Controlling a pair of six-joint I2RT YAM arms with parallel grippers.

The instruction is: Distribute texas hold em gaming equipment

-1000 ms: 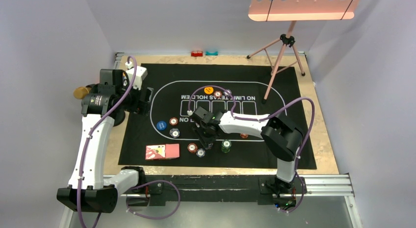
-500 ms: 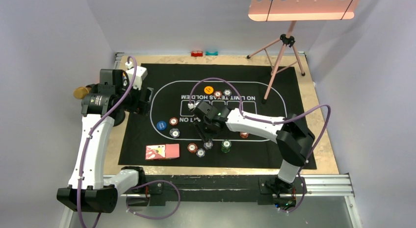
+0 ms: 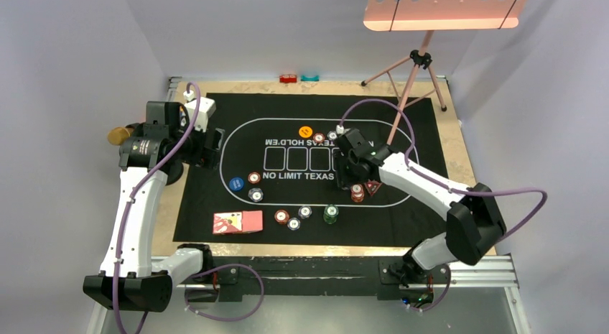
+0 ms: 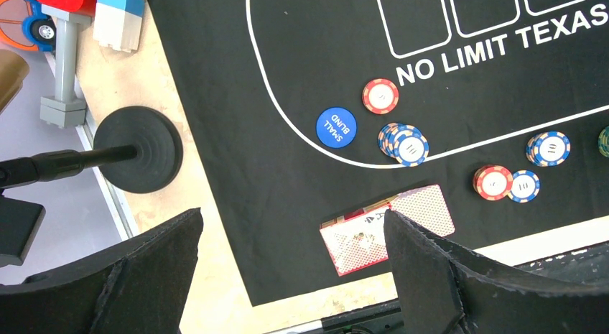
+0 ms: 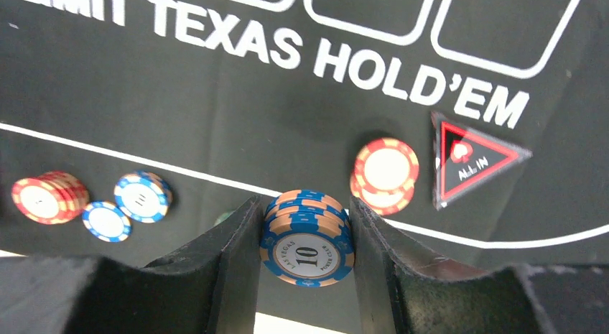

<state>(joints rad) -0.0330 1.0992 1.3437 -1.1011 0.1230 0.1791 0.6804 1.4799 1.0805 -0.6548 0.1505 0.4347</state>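
My right gripper [image 3: 354, 182] is shut on a short stack of blue-and-tan "10" poker chips [image 5: 307, 237], held just above the felt. To its right lie a red chip stack [image 5: 386, 174] and the red triangle marker [image 5: 470, 161]. More chips sit at the mat's front: red [image 3: 281, 217], grey-white [image 3: 305, 212] and green [image 3: 330, 213]. The blue disc [image 4: 336, 126] and the pink-red-backed playing cards [image 4: 388, 226] lie front left, and the orange disc [image 3: 305, 131] lies at the far side. My left gripper [image 4: 292, 219] hangs open over the mat's left edge, holding nothing.
A black felt mat [image 3: 416, 126] covers the table. A pink tripod [image 3: 413, 82] stands at the back right. A microphone stand's round base [image 4: 138, 149] and toy bricks [image 4: 108, 11] sit left of the mat. Two small bricks [image 3: 289, 78] lie at the far edge.
My right arm has swung from the chip group at the front middle to the right, carrying the blue chip stack over to the red stack and triangle. The left arm has not moved.
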